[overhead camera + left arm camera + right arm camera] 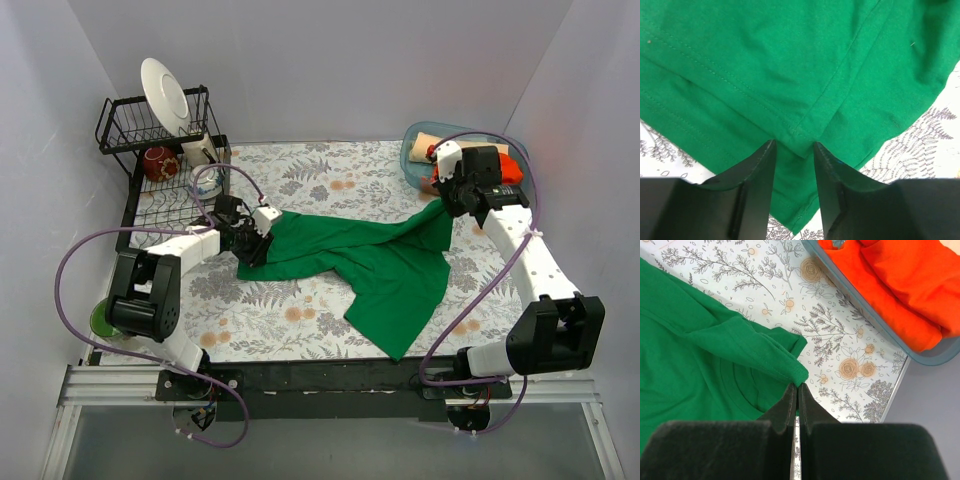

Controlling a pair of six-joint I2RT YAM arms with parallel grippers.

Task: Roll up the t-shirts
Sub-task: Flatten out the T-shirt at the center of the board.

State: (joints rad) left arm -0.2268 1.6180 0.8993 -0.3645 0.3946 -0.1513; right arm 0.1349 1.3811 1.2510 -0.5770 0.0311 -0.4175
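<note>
Floral-print desk (290,315), white walls (320,60). Your right pincer (798,386) pinches the emerald green cloth t-shirt (390,270); your left pincer (795,146) straddles its hem, grip unclear.

A t-shirt (380,270) lies spread across the middle of the table (300,320), the left gripper (252,245) over its left end, the right gripper (447,200) at its far right corner. Far right, a bin (412,155) holds more t-shirts (510,165). Far left, a dish rack (150,130) holds a plate (165,95) and a mug (160,163)
</note>
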